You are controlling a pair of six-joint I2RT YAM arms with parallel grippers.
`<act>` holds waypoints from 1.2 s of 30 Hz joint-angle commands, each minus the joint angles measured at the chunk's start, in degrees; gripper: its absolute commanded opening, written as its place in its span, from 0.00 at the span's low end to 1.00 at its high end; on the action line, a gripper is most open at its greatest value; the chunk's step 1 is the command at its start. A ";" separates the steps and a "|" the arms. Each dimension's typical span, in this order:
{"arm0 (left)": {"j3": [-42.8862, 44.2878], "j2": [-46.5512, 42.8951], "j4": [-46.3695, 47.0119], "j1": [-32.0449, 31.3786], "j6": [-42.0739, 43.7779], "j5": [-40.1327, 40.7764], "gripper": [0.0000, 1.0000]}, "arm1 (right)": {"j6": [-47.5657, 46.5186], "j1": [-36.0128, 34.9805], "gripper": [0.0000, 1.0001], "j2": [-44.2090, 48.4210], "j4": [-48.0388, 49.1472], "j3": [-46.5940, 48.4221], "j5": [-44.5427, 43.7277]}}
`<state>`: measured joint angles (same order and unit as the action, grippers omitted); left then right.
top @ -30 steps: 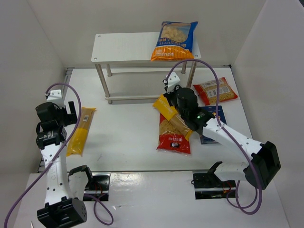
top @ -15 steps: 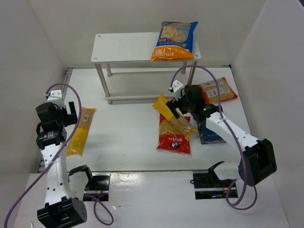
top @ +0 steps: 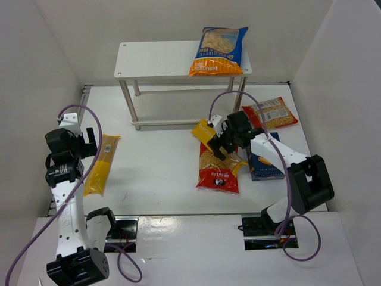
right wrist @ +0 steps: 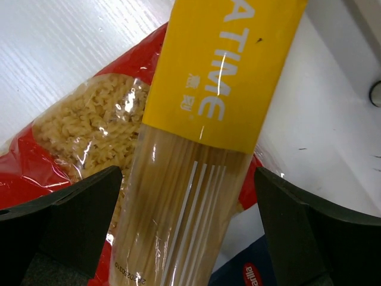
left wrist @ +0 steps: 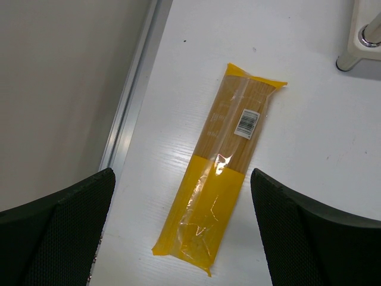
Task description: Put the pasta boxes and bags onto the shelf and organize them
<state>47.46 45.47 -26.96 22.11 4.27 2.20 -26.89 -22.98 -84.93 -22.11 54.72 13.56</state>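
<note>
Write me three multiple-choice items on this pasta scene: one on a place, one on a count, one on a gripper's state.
1. Where does the blue-and-orange bag lie?
A. on the shelf, top tier
B. on the lower tier
C. on the table

2. How many long yellow spaghetti bags show?
A. one
B. two
C. four

3. How does the right gripper stand?
A. shut on the blue box
B. shut on nothing
C. open over a spaghetti bag

Key:
1 A: it rests at the right end of the top board.
2 B: one lies alone at the left, the other across the red bag.
3 C: the wrist view shows its fingers spread either side of the bag.
</note>
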 commanded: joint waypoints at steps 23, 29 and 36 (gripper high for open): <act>-0.18 -0.82 1.82 0.30 -0.32 -1.05 1.00 | -1.93 0.22 0.94 -10.43 0.31 0.73 4.72; -0.18 -0.30 1.82 0.30 -0.32 -1.05 1.00 | -3.51 0.22 0.00 -12.19 -2.49 3.10 7.18; -0.18 -0.30 1.82 0.30 -0.32 -1.05 1.00 | -1.76 -2.24 0.00 1.93 -4.18 5.48 9.55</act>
<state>47.46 45.52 -26.94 22.11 4.27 1.63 -29.65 -23.40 -92.03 -24.32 58.22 20.25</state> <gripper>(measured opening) 1.000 0.458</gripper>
